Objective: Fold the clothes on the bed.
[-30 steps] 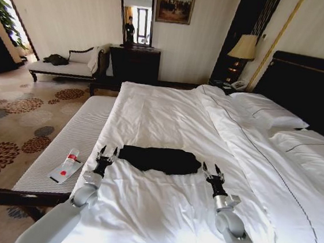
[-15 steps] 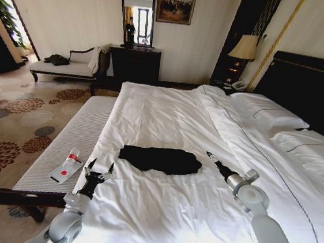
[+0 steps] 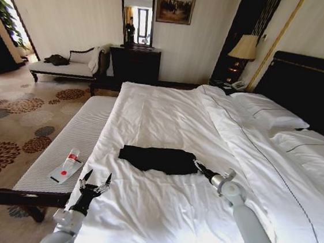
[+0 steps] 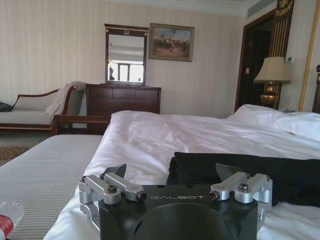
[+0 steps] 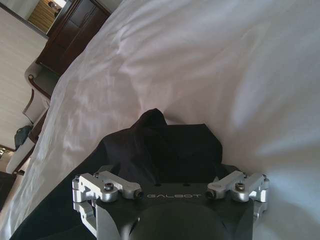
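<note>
Right gripper (image 3: 197, 165) touches the folded black top (image 3: 158, 159) lying mid-bed (image 3: 168, 116), fingers wide open; its wrist view shows a fabric peak. Left gripper (image 3: 96, 183) hovers spread wide near the mattress edge. "GALBOT" marks both wrist housings.

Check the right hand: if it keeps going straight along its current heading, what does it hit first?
Most likely the black top. The right hand points across the bed at the garment's near edge, and its wrist view has the dark fabric directly ahead. Whether it already touches is unclear.
</note>
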{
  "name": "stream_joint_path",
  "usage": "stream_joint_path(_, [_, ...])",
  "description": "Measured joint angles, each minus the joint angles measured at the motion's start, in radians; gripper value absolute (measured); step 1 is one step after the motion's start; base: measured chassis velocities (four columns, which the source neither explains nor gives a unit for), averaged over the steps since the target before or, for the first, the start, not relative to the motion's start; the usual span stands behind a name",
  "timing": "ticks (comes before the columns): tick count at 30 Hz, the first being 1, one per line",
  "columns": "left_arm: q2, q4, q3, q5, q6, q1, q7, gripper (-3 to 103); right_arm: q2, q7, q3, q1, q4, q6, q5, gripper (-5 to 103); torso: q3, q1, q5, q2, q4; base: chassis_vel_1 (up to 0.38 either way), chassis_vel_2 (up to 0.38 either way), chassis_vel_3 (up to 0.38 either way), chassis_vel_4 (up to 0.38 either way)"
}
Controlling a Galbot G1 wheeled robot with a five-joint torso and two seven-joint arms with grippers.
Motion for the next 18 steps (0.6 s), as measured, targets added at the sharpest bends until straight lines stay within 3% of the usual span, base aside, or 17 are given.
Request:
stream_joint_path(3, [-0.004, 0.0, -0.005, 0.003, 0.0, 0.006, 0.0, 100, 0.007, -0.002, -0.004, 0.0, 0.007, -0.001, 0.005, 103, 0.0, 0.0, 0.0, 0.0, -0.0001, 0.0, 0.0, 0.0, 0.0])
stream_joint_path(7, [-0.006, -0.001, -0.007, 0.002, 0.0, 0.007, -0.001, 100, 0.022, -0.004, -0.018, 0.002, 0.015, -0.002, 0.009, 96, 0.0, 0.0, 0.0, 0.0, 0.0001, 0.0, 0.0, 0.0, 0.0])
stream_joint_path(9, [-0.006, 0.003, -0.009, -0.009, 0.002, -0.002, -0.019, 100, 0.028, -0.005, -0.032, 0.002, 0.008, -0.001, -0.005, 86, 0.0, 0.0, 0.0, 0.0, 0.0, 0.0, 0.0, 0.0, 0.0])
stream_joint_path(10, [-0.006, 0.003, -0.009, -0.009, 0.002, -0.002, -0.019, 100, 0.028, -0.005, -0.032, 0.002, 0.008, -0.001, -0.005, 86, 0.0, 0.0, 0.0, 0.0, 0.0, 0.0, 0.0, 0.0, 0.0])
stream_joint_path(13, [-0.009, 0.007, -0.02, -0.026, 0.007, -0.01, -0.032, 100, 0.035, -0.008, -0.04, 0.002, 0.004, 0.005, -0.011, 70, 0.0, 0.0, 0.0, 0.0, -0.0001, 0.0, 0.0, 0.0, 0.0])
stream_joint_path(15, [-0.009, 0.005, -0.021, -0.03, 0.009, -0.01, -0.033, 100, 0.036, -0.008, -0.042, 0.004, 0.003, 0.006, -0.011, 70, 0.0, 0.0, 0.0002, 0.0, 0.0, 0.0, 0.0, 0.0, 0.0])
stream_joint_path(18, [-0.009, -0.002, -0.022, -0.034, 0.012, -0.011, -0.035, 100, 0.039, -0.009, -0.044, 0.01, 0.004, 0.013, -0.01, 54, 0.0, 0.0, 0.0002, 0.0, 0.0003, 0.0, 0.0, 0.0, 0.0])
